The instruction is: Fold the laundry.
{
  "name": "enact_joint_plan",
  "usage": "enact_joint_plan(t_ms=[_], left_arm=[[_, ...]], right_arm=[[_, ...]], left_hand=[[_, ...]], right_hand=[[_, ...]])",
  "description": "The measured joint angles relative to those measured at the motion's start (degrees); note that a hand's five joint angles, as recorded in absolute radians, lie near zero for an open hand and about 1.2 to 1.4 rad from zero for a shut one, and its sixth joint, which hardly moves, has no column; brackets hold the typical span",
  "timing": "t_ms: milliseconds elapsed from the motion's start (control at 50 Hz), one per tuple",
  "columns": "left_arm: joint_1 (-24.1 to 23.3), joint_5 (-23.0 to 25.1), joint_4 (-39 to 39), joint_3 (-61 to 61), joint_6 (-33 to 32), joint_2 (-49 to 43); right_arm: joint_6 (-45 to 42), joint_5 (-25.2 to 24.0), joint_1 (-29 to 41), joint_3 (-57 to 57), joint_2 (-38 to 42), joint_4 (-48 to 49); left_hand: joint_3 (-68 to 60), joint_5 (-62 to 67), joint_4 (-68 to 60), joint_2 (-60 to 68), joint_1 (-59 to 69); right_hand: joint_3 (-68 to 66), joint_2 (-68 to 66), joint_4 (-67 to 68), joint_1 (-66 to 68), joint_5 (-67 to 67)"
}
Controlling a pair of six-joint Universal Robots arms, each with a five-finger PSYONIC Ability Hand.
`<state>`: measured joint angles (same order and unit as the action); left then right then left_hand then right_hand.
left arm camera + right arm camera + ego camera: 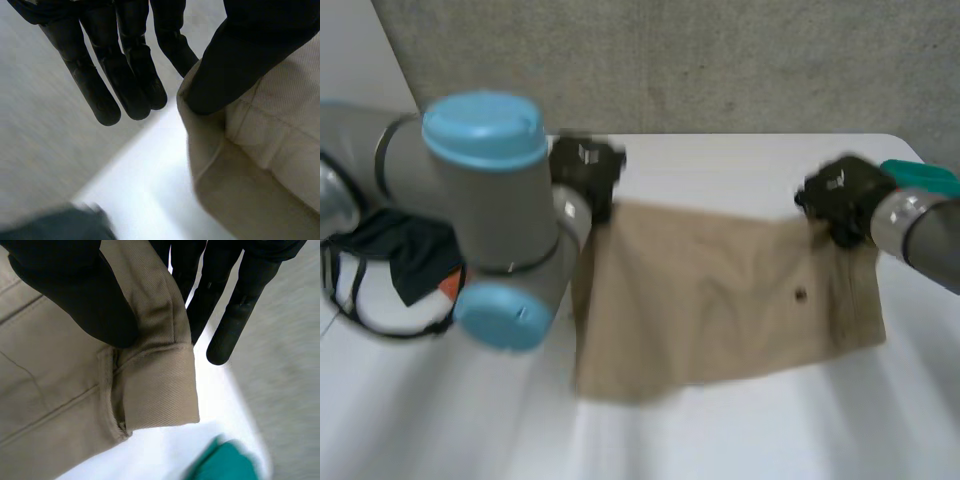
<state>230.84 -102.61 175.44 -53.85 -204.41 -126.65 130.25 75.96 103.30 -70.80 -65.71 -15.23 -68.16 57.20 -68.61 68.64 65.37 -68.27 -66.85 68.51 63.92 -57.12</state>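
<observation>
My hands hold a tan garment [710, 300] stretched above the white table's middle, with a dark button [800, 295] on the garment's right part. My left hand [585, 170] grips the garment's far left corner, the left thumb [235, 60] pressing the hem against one finger while the other fingers [100, 85] hang straight beside it. My right hand [840, 195] pinches the far right corner between the right thumb [75, 290] and the fingers behind the cloth, while a black cloth [405, 250] lies left of the garment and a teal thing [925, 177] just right of it

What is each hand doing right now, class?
Left hand: shut, pinching the tan garment at one far corner.
Right hand: shut, pinching the tan garment at its other far corner.
</observation>
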Motion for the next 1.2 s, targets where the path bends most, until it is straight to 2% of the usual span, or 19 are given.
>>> enact_joint_plan(t_ms=[120, 160, 240, 340, 560, 700, 840, 920, 1060, 1160, 1180, 1200], left_arm=[[2.27, 0.98, 9.6, 21.58, -10.86, -4.96], [3.07, 2.72, 15.32, 29.98, -14.84, -5.48], [4.53, 5.5, 22.4, 37.32, -17.58, -4.43], [5.61, 6.68, 24.92, 37.0, -16.54, -2.05], [5.89, 5.87, 20.81, 13.79, -8.85, -0.22], [5.7, 6.13, 22.2, -7.1, -4.47, -1.35], [4.28, 6.16, 23.15, -18.77, -4.11, -2.95], [3.22, 6.05, 22.58, -25.29, -4.24, -0.2], [2.11, 5.97, 17.96, -37.02, -4.84, 12.23], [0.39, 5.94, 9.11, -45.49, -5.12, 24.62], [0.39, 5.94, 9.11, -45.49, -5.12, 24.62], [-0.41, 5.94, 3.87, -48.26, -5.15, 28.98]], right_arm=[[4.52, 1.34, 1.97, 10.8, 2.51, 20.2], [6.74, 2.03, 2.56, 14.99, 2.47, 28.68], [10.17, 2.9, 3.46, 19.67, 2.1, 38.95], [12.52, 3.82, 4.52, 21.29, 1.79, 42.74], [12.91, 5.36, 5.84, 13.07, 4.25, 37.5], [11.79, 5.21, 8.17, 3.75, 13.24, 33.9], [9.93, 5.61, 9.04, -0.56, 18.15, 28.12], [9.06, 6.12, 8.96, -4.08, 15.11, 22.58], [7.54, 6.02, 8.27, -10.73, 4.33, 12.4], [4.0, 5.64, 6.42, -16.1, -3.24, 2.26], [4.0, 5.64, 6.42, -16.1, -3.24, 2.26], [1.37, 5.63, 5.52, -18.66, -6.26, -2.42]], left_hand=[[-0.01, 0.0, -0.08, 0.0, 0.0], [-0.01, 0.0, -0.2, 0.0, 0.0], [-0.02, 0.0, -0.22, 0.0, 0.0], [-0.02, 0.18, -0.22, 0.0, 0.0], [-0.02, 0.75, -0.22, 0.02, 0.0], [-0.14, 0.75, -0.23, 0.09, 0.0], [-0.14, 0.75, -0.23, 0.1, 0.0], [-0.14, 0.75, -0.23, 0.1, 0.0], [-0.14, 0.75, -0.23, 0.13, 0.0], [-0.14, 0.75, -0.23, 0.15, 0.0], [-0.14, 0.75, -0.23, 0.15, 0.0], [-0.14, 0.75, -0.23, 0.16, 0.0]], right_hand=[[0.0, 0.0, 0.03, 0.0, 0.0], [0.0, 0.0, 0.03, 0.0, 0.0], [0.0, 0.0, 0.04, 0.0, 0.0], [-0.01, -0.55, 0.04, 0.0, -0.37], [-0.25, -0.63, 0.06, 0.0, -0.38], [-0.26, -1.22, 0.2, 0.0, -0.37], [-0.26, -1.46, 0.2, 0.0, -0.37], [-0.26, -1.74, 0.2, 0.0, -0.37], [-0.26, -1.75, 0.2, 0.0, -0.36], [-0.26, -1.75, 0.2, 0.0, -0.37], [-0.26, -1.75, 0.2, 0.0, -0.37], [-0.26, -1.75, 0.2, 0.0, -0.37]])
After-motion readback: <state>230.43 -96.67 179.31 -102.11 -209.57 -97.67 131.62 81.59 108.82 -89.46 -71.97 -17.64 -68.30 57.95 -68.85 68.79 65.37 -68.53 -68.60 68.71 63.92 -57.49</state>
